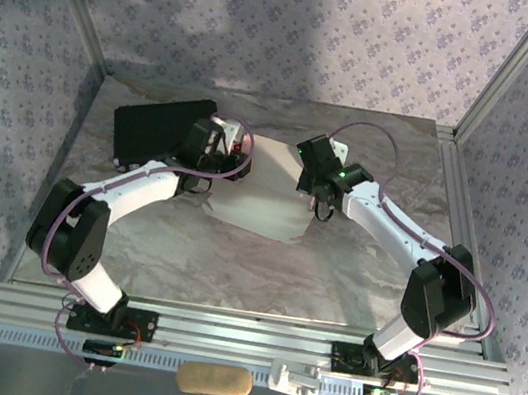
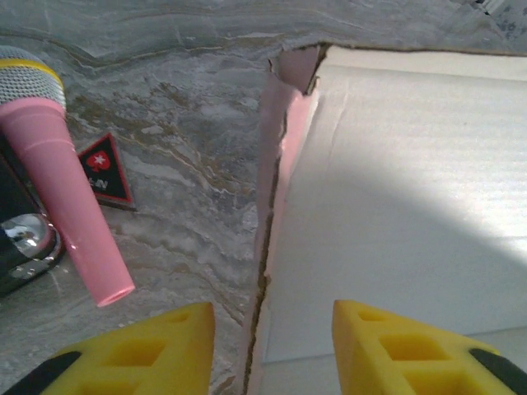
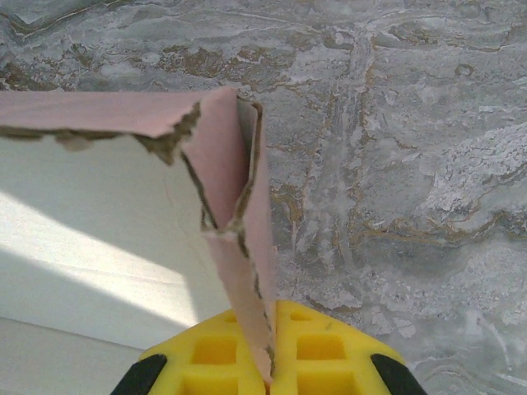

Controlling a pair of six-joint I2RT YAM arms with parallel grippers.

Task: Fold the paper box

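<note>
The single paper box [image 1: 270, 193] lay white side up at the middle of the table [image 1: 231, 273], its long axis running roughly near to far with a slight tilt. The right gripper [image 3: 270, 333] was clenched on its raised pink right wall near a corner, while the left gripper [image 2: 270, 321] was closing, fingers apart astride the left wall. One black case [image 1: 154, 128], one pink microphone [image 2: 70, 197] and one triangular tag [image 2: 105, 169] lay left of the box.
</note>
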